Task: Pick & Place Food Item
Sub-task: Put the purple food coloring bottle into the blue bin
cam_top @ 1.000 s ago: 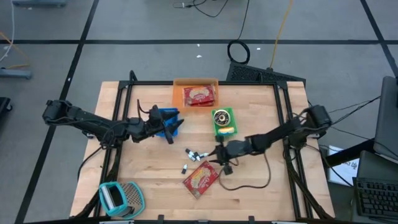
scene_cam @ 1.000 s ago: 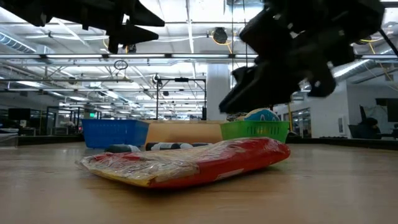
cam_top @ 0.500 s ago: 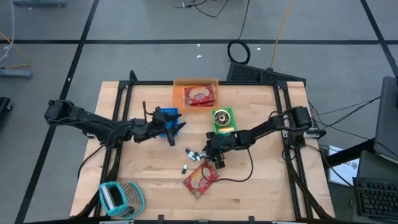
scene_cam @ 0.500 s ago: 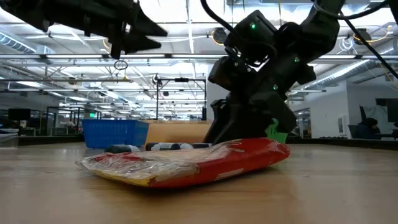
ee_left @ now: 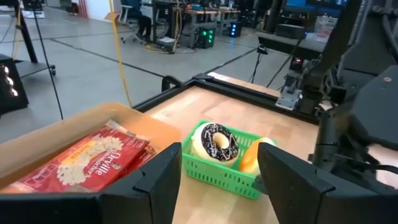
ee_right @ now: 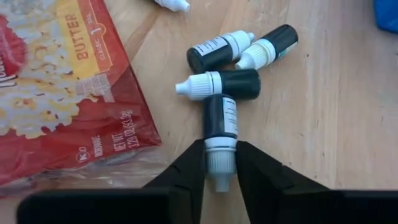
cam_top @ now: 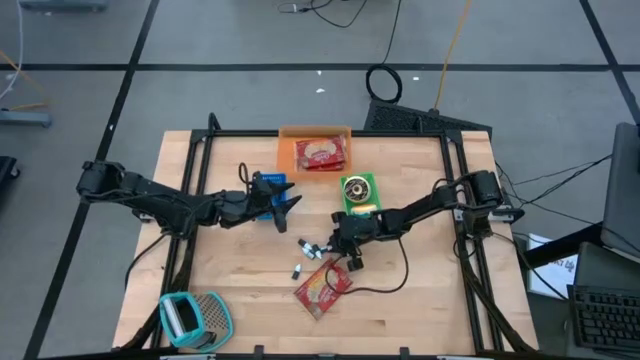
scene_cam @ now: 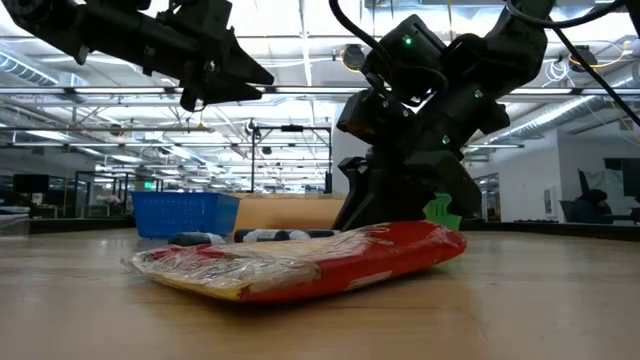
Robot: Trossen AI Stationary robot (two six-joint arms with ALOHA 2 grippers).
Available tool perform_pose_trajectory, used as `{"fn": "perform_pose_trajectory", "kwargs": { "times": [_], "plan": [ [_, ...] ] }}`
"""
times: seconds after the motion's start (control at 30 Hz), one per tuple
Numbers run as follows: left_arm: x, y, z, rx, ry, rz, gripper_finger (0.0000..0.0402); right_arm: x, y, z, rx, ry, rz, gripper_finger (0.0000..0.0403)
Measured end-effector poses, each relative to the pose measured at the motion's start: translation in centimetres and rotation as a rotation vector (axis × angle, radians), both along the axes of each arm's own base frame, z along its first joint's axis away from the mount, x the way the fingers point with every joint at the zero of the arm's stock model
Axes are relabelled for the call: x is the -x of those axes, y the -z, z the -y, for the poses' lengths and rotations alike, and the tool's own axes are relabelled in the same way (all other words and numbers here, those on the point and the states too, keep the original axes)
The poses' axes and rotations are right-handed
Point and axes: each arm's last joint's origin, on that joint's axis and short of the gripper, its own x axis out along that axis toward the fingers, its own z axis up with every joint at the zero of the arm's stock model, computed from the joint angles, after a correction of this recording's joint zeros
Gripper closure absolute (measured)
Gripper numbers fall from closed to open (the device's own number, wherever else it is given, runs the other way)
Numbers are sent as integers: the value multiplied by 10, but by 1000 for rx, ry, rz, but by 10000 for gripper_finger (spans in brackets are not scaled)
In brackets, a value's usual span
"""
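A red butter-popcorn packet [cam_top: 322, 288] lies flat on the table's near middle. A second one [cam_top: 320, 153] lies in the orange box [cam_top: 285, 150] at the far edge. Several small dark bottles with white caps [ee_right: 227, 53] lie beside the near packet [ee_right: 62, 93]. My right gripper [ee_right: 221, 149] is down among them, shut on one bottle [ee_right: 220, 118]. My left gripper [cam_top: 285, 205] hovers open, holding nothing, by the blue basket [cam_top: 266, 186]; beyond its fingers stands a green basket [ee_left: 217, 177] with a doughnut [ee_left: 214, 140]. My right gripper pinches the bottle's white cap end [ee_right: 221, 167] between its two fingers [ee_right: 193, 171], one on each side. The fingers slant down from the table's right and run along the bottle, whose dark body points away from them. The bottle lies on the table against its neighbours.
A teal and grey grater-like thing [cam_top: 195, 318] lies at the near left corner. A black frame [cam_top: 330, 133] rims the table. The green basket [cam_top: 360, 197] stands just beyond my right gripper. Bare wood lies to the near right.
My right gripper has gone down and toward the table's left, from above the near packet's far end to the small bottles, and has stayed there for the last half second. My left gripper has sunk a little and drifted right.
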Motion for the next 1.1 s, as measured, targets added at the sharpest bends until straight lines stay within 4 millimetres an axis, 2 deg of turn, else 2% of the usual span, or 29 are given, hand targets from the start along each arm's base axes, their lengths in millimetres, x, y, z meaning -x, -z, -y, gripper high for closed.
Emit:
{"fn": "perform_pose_trajectory", "kwargs": {
  "times": [0.13,0.27,0.43,0.6,0.73,0.9,1.1],
  "plan": [
    [0,0,0,0,0,0,188,0,0,0,8,-6,2,357],
    [0,1,0,30,-2,3,188,3,-10,1,36,-7,12,351],
    [0,2,0,131,-16,41,188,11,-38,5,139,44,44,337],
    [0,2,1,205,22,67,188,24,-67,11,278,128,95,352],
    [-4,8,2,296,15,91,188,38,-81,15,383,198,159,353],
    [-18,24,4,416,-1,159,188,50,-88,18,441,223,277,352],
    [-34,38,7,454,76,262,188,53,-89,18,480,213,426,351]
  ]
}}
